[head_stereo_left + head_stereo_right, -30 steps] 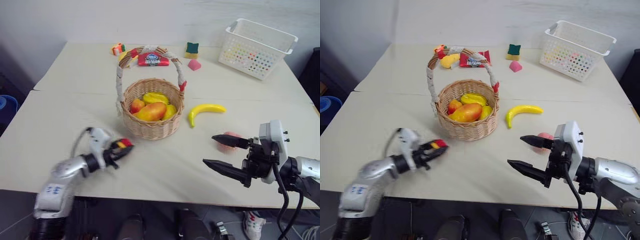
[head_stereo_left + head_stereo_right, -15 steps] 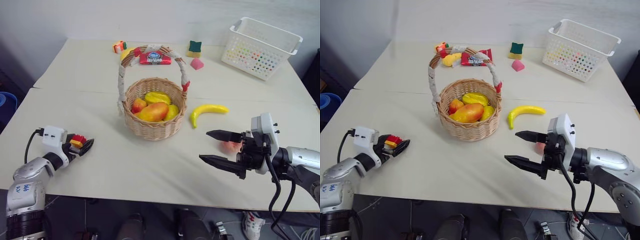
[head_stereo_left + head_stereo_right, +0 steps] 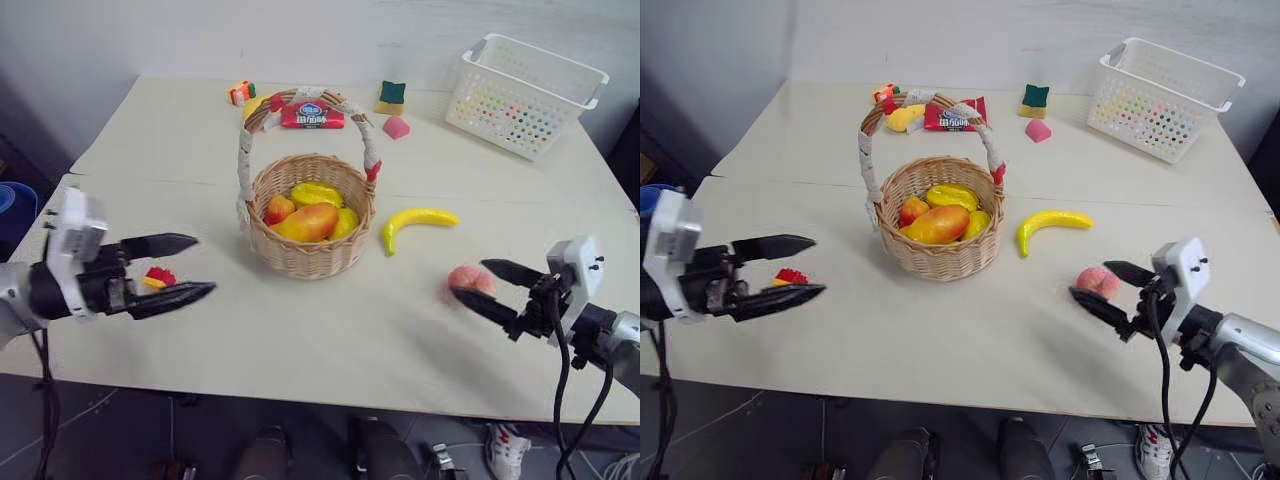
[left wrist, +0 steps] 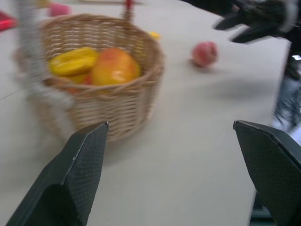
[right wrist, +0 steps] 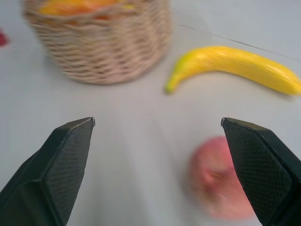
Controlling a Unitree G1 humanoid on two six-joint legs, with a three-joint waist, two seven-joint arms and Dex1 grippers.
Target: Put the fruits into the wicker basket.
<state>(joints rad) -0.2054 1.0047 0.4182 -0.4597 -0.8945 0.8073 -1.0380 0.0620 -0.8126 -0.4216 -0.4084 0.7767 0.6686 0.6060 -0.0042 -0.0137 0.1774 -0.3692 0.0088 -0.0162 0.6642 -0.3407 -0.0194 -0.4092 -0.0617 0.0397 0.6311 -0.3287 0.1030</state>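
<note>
Both pincers are being held wide apart, empty. The peach (image 3: 468, 279), just beside the right pincer (image 3: 484, 286), is perhaps being nudged; it is lying well in from the tabletop's edge.

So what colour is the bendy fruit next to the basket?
Yellow: the banana, clearest in the right wrist view.

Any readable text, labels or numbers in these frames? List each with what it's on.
Red snack packet, behind the wicker basket: it has a blue and white logo with lettering, too small and blurred to read.
White plastic lattice basket: coloured dots show through its wall, no legible text.
Small block at the far side of the table: no readable marking.
Nothing else carries text.
</note>
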